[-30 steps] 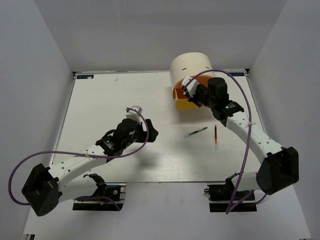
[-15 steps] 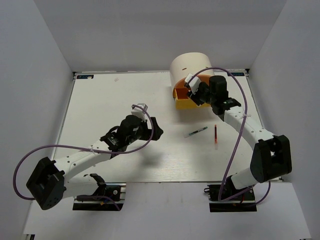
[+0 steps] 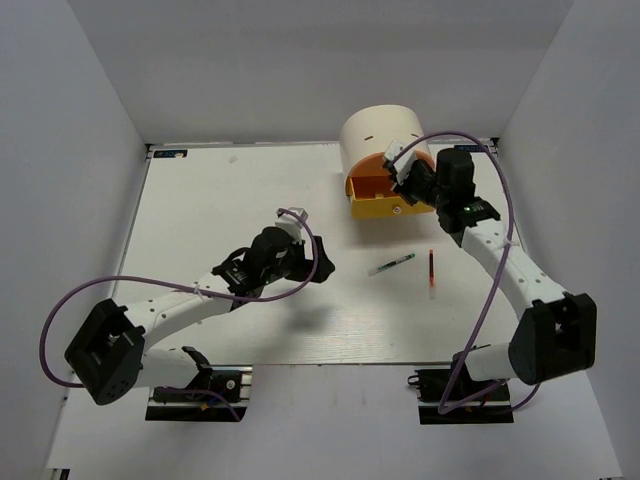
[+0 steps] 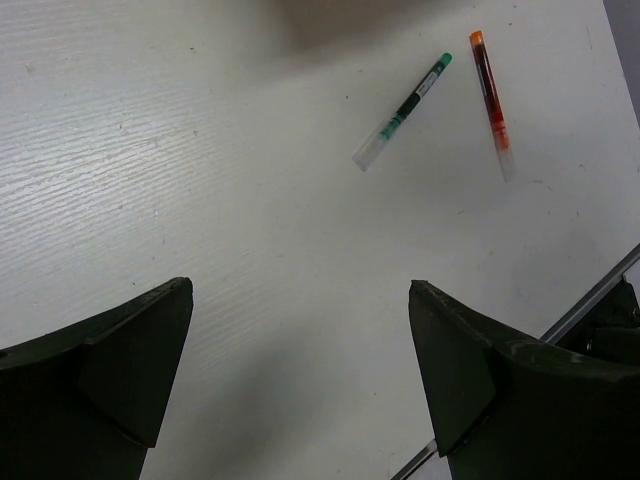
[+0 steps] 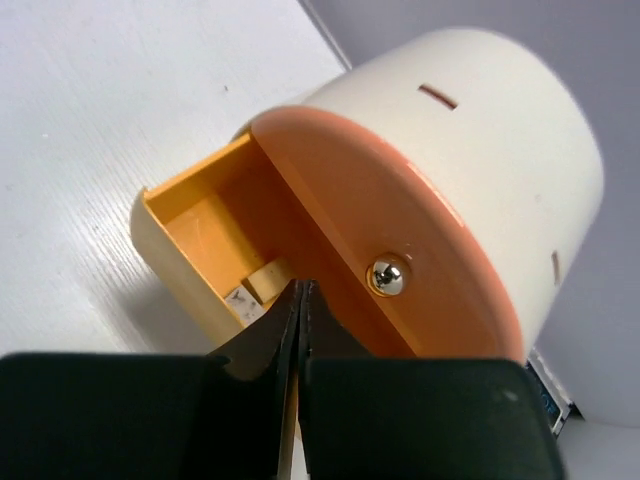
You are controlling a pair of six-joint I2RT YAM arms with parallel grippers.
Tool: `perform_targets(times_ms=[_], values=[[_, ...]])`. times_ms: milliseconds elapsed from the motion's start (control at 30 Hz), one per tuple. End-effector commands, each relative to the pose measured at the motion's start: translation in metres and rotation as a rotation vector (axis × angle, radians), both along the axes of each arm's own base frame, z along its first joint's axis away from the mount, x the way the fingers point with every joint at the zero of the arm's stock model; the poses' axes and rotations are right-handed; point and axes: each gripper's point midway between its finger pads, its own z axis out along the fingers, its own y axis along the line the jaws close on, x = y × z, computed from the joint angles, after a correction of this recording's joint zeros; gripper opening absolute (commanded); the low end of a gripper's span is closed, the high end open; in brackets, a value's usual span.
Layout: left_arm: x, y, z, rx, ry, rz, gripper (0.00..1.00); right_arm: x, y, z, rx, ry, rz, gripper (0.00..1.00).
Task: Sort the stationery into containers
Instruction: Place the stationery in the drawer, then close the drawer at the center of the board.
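Observation:
The cream half-cylinder unit [image 3: 378,128] stands at the back right. Its yellow drawer [image 3: 376,204] is pulled open below the orange front [image 3: 372,160]. My right gripper [image 3: 408,185] is shut and empty, its tips at the drawer's right end. In the right wrist view the shut gripper [image 5: 303,288] points at a beige eraser [image 5: 262,280] inside the yellow drawer [image 5: 190,215], beside the orange front [image 5: 400,200] with its knob [image 5: 387,277]. My left gripper [image 3: 318,262] is open above the table. Ahead of it [image 4: 300,290] lie the green pen [image 4: 405,100] and the red pen [image 4: 490,95].
The green pen [image 3: 391,264] and the red pen [image 3: 431,268] lie on the white table [image 3: 220,200] in front of the unit. The table's front edge [image 4: 590,300] shows near the left gripper's right finger. Grey walls close in the sides and back.
My left gripper has moved right towards the pens. My right gripper has moved slightly to the right over the open yellow drawer, which now shows more.

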Motion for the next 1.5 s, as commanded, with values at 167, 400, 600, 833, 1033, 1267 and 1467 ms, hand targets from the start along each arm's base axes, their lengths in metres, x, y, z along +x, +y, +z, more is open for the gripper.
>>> perform_targets(times_ms=[167, 400, 600, 833, 1033, 1267, 1467], values=[[0.006, -0.016, 0.025, -0.051, -0.056, -0.049, 0.98, -0.033, -0.010, -0.007, 0.012, 0.073, 0.094, 0.00], [0.004, -0.018, 0.016, -0.042, -0.039, -0.057, 0.98, -0.039, -0.035, -0.020, -0.039, 0.114, 0.067, 0.00], [0.006, -0.021, 0.015, -0.045, -0.036, -0.065, 0.98, -0.031, -0.044, -0.034, -0.067, 0.144, 0.055, 0.00], [0.006, -0.021, 0.015, -0.045, -0.036, -0.065, 0.98, -0.021, -0.044, -0.053, -0.084, 0.191, 0.086, 0.00], [0.006, -0.020, 0.013, -0.035, -0.033, -0.057, 0.98, -0.009, -0.044, -0.060, -0.092, 0.183, 0.073, 0.00], [0.008, -0.022, 0.007, -0.023, -0.019, -0.057, 0.98, 0.015, -0.047, -0.059, -0.082, 0.136, 0.010, 0.00], [0.010, -0.018, 0.005, -0.016, -0.013, -0.047, 0.98, 0.032, -0.046, -0.058, -0.076, 0.112, -0.011, 0.00]])
